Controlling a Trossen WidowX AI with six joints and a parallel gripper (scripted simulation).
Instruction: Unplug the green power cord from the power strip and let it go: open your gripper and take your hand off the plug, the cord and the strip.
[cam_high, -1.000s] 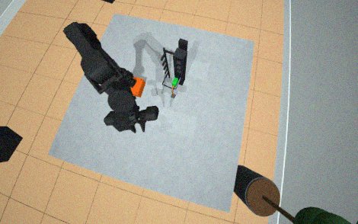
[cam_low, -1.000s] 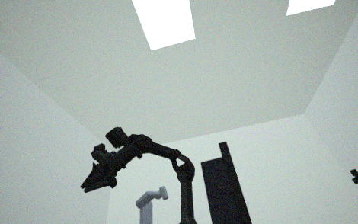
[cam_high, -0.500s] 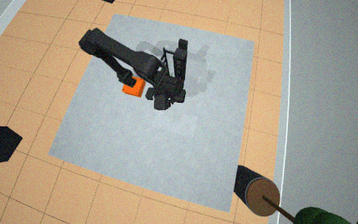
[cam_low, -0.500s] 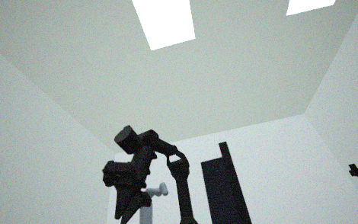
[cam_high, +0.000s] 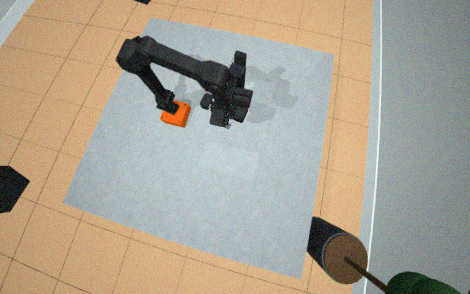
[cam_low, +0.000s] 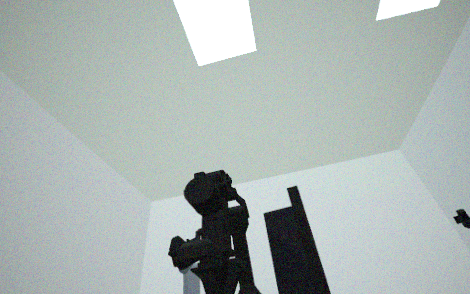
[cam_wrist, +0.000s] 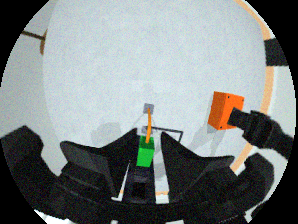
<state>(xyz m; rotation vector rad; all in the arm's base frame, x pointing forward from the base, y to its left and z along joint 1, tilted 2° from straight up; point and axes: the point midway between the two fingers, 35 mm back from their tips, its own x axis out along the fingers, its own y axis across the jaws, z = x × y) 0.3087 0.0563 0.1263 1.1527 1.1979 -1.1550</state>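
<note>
The green plug (cam_wrist: 145, 155) shows in the wrist view at the end of the black power strip (cam_wrist: 142, 176) (cam_high: 240, 58). An orange cord (cam_wrist: 149, 122) runs from the plug to a small grey square (cam_wrist: 148, 107) on the mat. My gripper (cam_wrist: 149, 132) is partly open and empty, its fingertips appearing on either side of the plug's cord end. It seems to hang above the plug, but the height gap is hard to judge. In the top view the arm hides the plug, the cord and most of the strip. Whether the plug is fully seated cannot be seen.
An orange box (cam_high: 176, 115) (cam_wrist: 218, 111) with the arm's base link on it stands beside the strip. A thin black wire frame (cam_wrist: 181, 136) stands next to the plug. A plant pot (cam_high: 345, 258) is off the grey mat (cam_high: 200, 200) at lower right.
</note>
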